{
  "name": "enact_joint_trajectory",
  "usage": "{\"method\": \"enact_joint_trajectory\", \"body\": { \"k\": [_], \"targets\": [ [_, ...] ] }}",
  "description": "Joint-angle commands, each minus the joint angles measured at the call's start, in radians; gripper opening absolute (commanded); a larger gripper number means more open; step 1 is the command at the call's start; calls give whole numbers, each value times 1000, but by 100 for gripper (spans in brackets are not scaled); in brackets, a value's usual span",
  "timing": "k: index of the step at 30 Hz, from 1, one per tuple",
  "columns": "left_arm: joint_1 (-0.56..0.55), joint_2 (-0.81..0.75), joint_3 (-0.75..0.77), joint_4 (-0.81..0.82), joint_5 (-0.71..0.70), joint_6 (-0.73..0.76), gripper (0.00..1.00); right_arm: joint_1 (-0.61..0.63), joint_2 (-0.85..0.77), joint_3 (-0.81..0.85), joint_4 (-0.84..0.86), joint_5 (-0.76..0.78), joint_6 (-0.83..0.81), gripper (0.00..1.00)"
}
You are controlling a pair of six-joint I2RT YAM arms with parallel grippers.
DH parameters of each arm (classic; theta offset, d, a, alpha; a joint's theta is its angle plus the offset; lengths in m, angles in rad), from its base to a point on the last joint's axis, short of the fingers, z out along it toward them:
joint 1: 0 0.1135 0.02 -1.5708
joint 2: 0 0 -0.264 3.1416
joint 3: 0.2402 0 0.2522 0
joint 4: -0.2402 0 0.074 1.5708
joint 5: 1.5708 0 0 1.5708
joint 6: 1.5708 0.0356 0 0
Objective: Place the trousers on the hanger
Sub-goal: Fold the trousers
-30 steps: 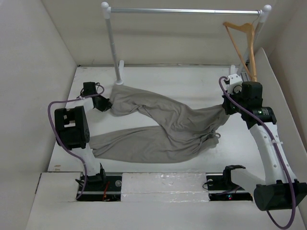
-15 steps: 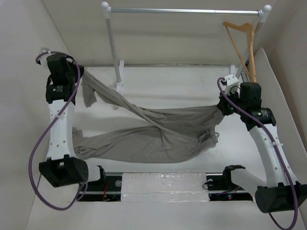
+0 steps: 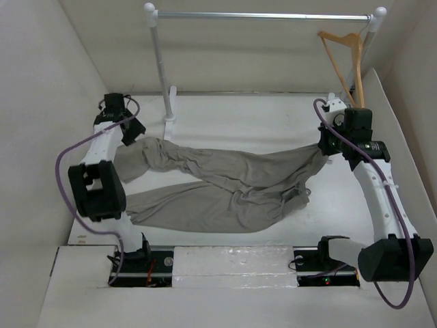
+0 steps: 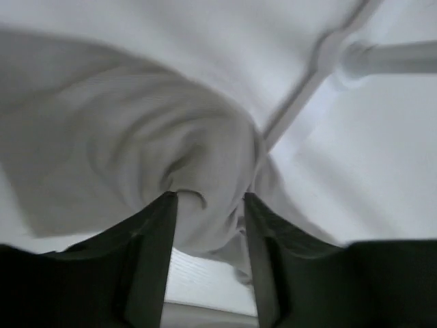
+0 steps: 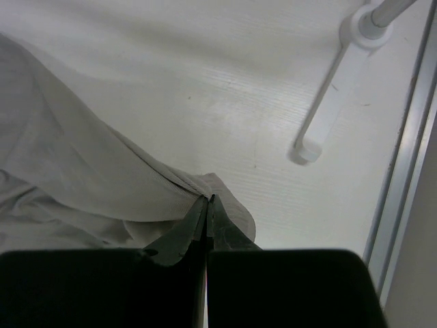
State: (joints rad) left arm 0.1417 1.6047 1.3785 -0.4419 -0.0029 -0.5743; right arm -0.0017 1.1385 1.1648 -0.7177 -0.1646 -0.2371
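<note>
The grey-beige trousers (image 3: 225, 181) lie spread across the table, with the waist to the right and the two legs running left. My left gripper (image 3: 128, 130) is at the end of the upper leg, at the far left. In the left wrist view (image 4: 208, 197) its jaws stand apart, with bunched cloth (image 4: 136, 137) at and between the tips. My right gripper (image 3: 326, 147) is shut on the waist edge and holds it slightly raised; the right wrist view (image 5: 207, 198) shows the cloth (image 5: 68, 171) pinched at the tips. The wooden hanger (image 3: 345, 61) hangs at the rail's right end.
The silver rail (image 3: 259, 15) spans the back on white posts, the left post (image 3: 160, 68) standing just behind the trousers. The right post's foot (image 5: 341, 89) shows in the right wrist view. White walls enclose the table on both sides.
My left arm came down from a raised position at far left. The trouser leg it had lifted now lies on the table. My right gripper has shifted slightly back, still holding the waist.
</note>
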Motion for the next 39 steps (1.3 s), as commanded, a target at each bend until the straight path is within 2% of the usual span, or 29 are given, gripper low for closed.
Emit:
{"method": "enact_joint_trajectory", "body": {
  "k": [1, 3, 7, 11, 13, 16, 18, 23, 31, 34, 35, 39],
  "targets": [
    [-72, 169, 105, -99, 100, 144, 42, -35, 67, 68, 121, 50, 19, 0],
    [-106, 199, 178, -141, 51, 171, 47, -44, 124, 90, 161, 54, 22, 0],
    [-70, 112, 110, -66, 14, 113, 48, -76, 175, 153, 173, 63, 24, 0],
    [22, -32, -91, -20, -86, 19, 41, -86, 176, 173, 190, 53, 25, 0],
    [85, -84, -166, -8, -80, -43, 37, -86, 155, 162, 185, 34, 19, 0],
    [180, -120, -306, 20, -4, -90, 36, -86, 106, 96, 198, -16, 24, 0],
    [205, -94, -363, -7, 40, -84, 37, -86, 32, 17, 211, -68, 39, 0],
    [205, -57, -406, 2, 64, -78, 38, -77, 10, -10, 199, -92, 38, 0],
    [205, 50, -417, 51, 14, -90, 34, -66, 7, -7, 196, -96, 33, 0],
    [205, 90, -424, 69, 14, -96, 20, -66, 1, -7, 189, -79, 32, 0],
    [205, 101, -426, 87, 14, -95, 0, -66, 1, -8, 189, -73, 32, 0],
    [205, 179, -334, 59, -26, -84, 0, -76, 23, -1, 187, -39, 27, 0]
  ]
}}
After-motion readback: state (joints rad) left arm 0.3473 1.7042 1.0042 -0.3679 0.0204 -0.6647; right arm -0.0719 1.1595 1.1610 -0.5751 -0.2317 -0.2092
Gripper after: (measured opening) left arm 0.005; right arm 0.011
